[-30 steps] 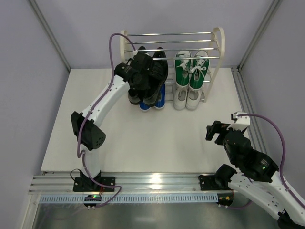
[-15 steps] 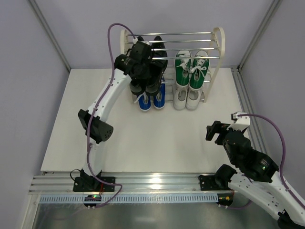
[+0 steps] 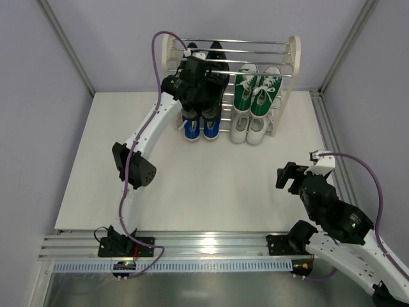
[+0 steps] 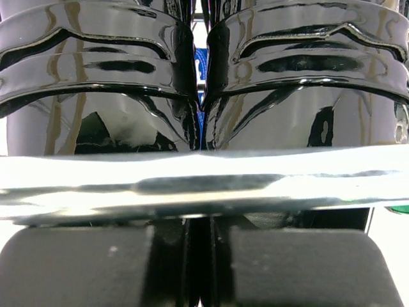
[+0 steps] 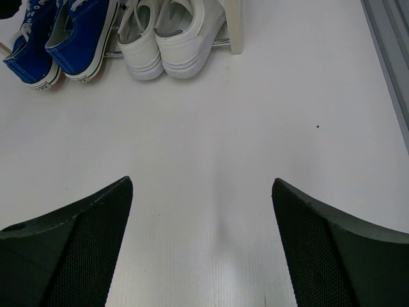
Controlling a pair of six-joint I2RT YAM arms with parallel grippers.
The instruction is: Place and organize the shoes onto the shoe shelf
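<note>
The shoe shelf (image 3: 294,59) stands at the back of the table. The glossy black shoes (image 3: 216,52) lie side by side on the left of its upper tier. My left gripper (image 3: 201,86) reaches over the front rod and is shut on their heels. In the left wrist view the black shoes (image 4: 102,64) fill the top, a chrome rod (image 4: 204,182) crosses the middle, and my left gripper (image 4: 201,262) is nearly closed below it. Green sneakers (image 3: 255,89) sit on the upper right, blue sneakers (image 3: 203,126) on the lower left, white sneakers (image 3: 249,131) on the lower right. My right gripper (image 3: 287,176) is open and empty.
The right wrist view shows my open right gripper (image 5: 201,243) over the bare white table (image 5: 211,147), with the blue sneakers (image 5: 77,32) and white sneakers (image 5: 172,38) ahead of it. A metal rail (image 3: 332,147) runs along the table's right edge.
My left arm has stretched up and back, pushing the black shoes farther into the shelf's upper tier. The right arm has not moved.
</note>
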